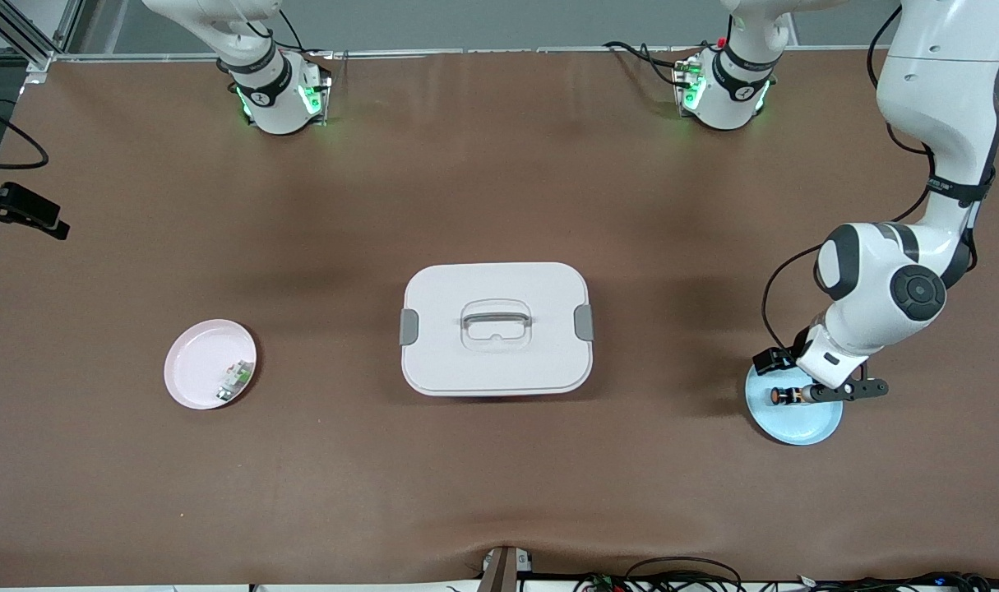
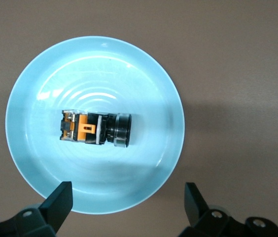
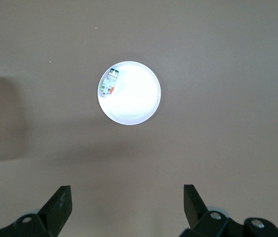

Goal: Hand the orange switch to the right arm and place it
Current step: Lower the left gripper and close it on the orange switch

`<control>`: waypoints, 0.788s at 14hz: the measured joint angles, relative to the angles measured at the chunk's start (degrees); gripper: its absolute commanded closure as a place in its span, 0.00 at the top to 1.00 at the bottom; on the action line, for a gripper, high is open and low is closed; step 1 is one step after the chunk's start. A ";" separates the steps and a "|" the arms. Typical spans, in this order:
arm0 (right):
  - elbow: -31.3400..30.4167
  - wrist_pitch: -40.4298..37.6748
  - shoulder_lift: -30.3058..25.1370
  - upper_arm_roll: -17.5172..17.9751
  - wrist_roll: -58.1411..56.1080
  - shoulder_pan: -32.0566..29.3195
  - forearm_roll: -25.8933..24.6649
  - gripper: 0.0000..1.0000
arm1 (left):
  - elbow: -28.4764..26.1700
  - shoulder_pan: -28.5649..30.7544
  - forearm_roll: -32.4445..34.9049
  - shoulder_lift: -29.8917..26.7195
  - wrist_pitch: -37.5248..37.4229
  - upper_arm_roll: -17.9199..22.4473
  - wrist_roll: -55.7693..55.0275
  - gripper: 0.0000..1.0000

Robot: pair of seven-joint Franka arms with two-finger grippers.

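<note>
The orange switch (image 1: 783, 396) lies on its side on a light blue plate (image 1: 795, 425) at the left arm's end of the table. In the left wrist view the switch (image 2: 94, 128) rests at the middle of the plate (image 2: 35, 94), black with orange parts and a round cap. My left gripper (image 1: 844, 390) hangs low over this plate, open and empty; in its own view the gripper (image 2: 126, 193) is over the plate's rim, apart from the switch. My right gripper (image 3: 126, 195) is open and empty, high over the table, and at the left edge of the front view.
A white lidded box with a handle (image 1: 497, 327) stands mid-table. A pink plate (image 1: 203, 358) at the right arm's end holds a small green-and-white part (image 1: 234, 380); the plate (image 3: 136, 101) and the part (image 3: 108, 85) show in the right wrist view.
</note>
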 measured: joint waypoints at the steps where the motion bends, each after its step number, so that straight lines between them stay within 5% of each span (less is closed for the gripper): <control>1: 0.00 0.00 0.00 0.00 0.00 0.00 0.00 1.00 | 0.23 0.15 0.67 0.27 0.00 0.00 0.17 1.00; 11: 0.00 0.00 0.00 0.03 0.00 0.01 0.00 1.00 | 2.94 3.25 6.41 3.87 1.28 -0.03 1.34 1.00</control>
